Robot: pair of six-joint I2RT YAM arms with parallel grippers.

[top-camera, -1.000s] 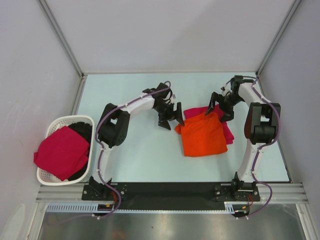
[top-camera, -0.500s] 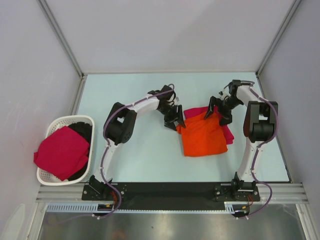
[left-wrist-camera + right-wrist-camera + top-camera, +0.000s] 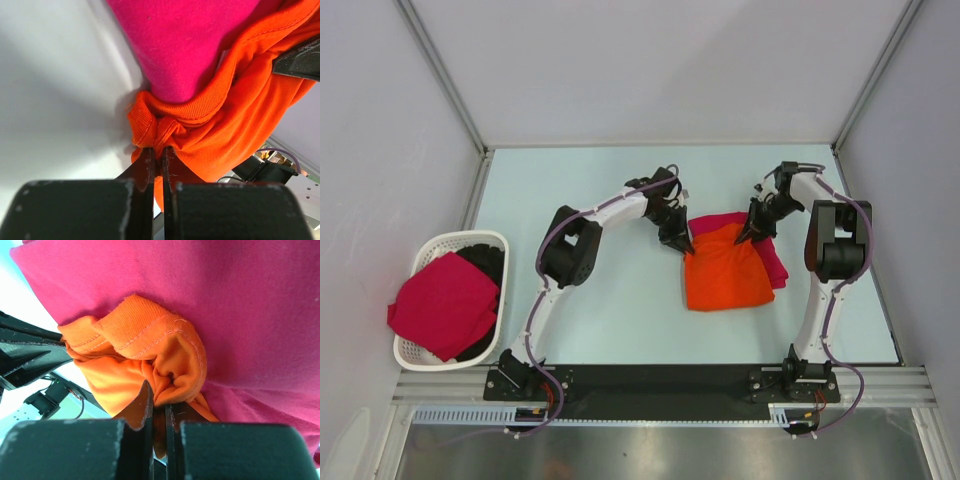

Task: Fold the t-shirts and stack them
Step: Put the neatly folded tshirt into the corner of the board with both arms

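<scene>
Item: bright orange cotton t-shirt (image 3: pixel 725 275), lying on crimson-pink cotton t-shirt (image 3: pixel 185 45). Your left gripper (image 3: pixel 159 150) and right gripper (image 3: pixel 159 402) both clench its bunched edge.

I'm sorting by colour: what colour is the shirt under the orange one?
Crimson-pink; the shirt shows best in the right wrist view.

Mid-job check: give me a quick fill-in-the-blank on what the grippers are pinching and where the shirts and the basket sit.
The left gripper and right gripper both pinch the top t-shirt, whose colour is ____.
The lower t-shirt lying beneath it is ____.
The white basket stands on the robot's ____ side.
Missing words: orange; pink; left.
</scene>
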